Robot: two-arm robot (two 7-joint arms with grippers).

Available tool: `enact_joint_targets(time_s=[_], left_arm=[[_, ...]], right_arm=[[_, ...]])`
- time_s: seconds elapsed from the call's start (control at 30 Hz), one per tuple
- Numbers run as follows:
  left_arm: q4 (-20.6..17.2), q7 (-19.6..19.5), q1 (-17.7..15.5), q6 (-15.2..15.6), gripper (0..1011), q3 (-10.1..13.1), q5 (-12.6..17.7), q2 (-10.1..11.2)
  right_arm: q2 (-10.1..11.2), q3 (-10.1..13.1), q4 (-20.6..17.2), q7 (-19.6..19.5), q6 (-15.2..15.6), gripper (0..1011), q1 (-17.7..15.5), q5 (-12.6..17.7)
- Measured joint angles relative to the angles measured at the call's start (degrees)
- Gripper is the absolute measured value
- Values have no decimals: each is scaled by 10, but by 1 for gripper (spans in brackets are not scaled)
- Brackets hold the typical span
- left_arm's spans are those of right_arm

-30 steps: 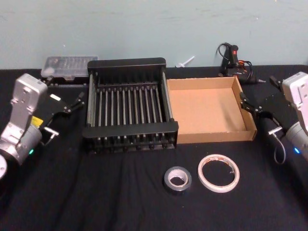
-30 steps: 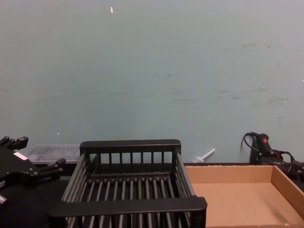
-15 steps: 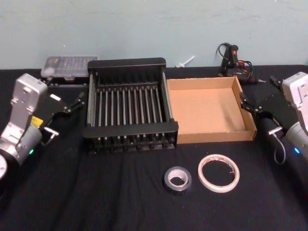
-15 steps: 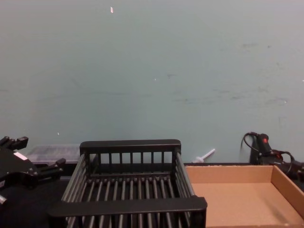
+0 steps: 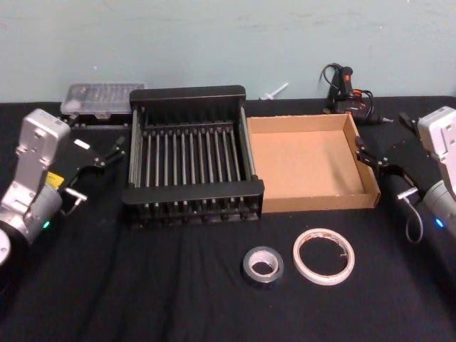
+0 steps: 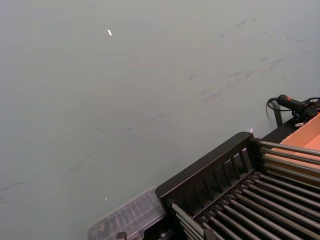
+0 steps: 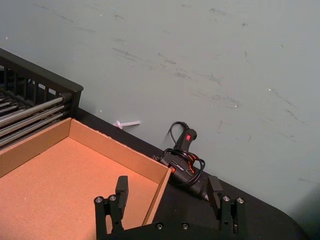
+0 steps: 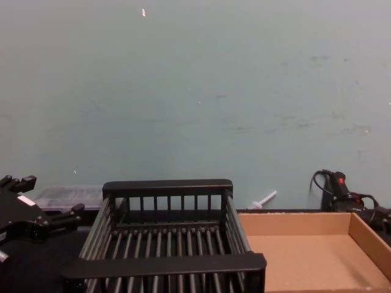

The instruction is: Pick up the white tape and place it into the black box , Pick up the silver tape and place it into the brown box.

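The white tape [image 5: 323,256] lies flat on the black cloth near the front, right of centre. The smaller silver tape [image 5: 262,265] lies just left of it, a small gap between them. Behind the rolls the black box [image 5: 192,192] [image 8: 165,264] stands with nothing in it, and the brown box [image 5: 306,164] [image 7: 60,185] touches its right side, also with nothing inside. My left gripper [image 5: 96,135] [image 8: 49,195] hovers open left of the black box. Beside the brown box's right wall, my right gripper [image 5: 381,134] [image 7: 168,190] hangs open.
A clear plastic case [image 5: 100,96] sits at the back left behind the black box. At the back right lies a black tool with a red switch and cables [image 5: 349,89] [image 7: 185,160]. A small white object [image 5: 274,91] rests by the wall.
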Motion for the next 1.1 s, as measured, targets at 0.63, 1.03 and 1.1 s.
enact_joint_targets(time_s=[0.63,1.03,1.1], left_arm=[[0,0,0,0,1001,0,0,0],[0,0,0,0,1001,0,0,0],[0,0,0,0,1001,0,0,0]], right_arm=[[-4,19,-11,26,7,1002,-12,14],[16,47,-84,72,69,1000,-66,62],[21,52,-101,78,83,1002,-79,69]])
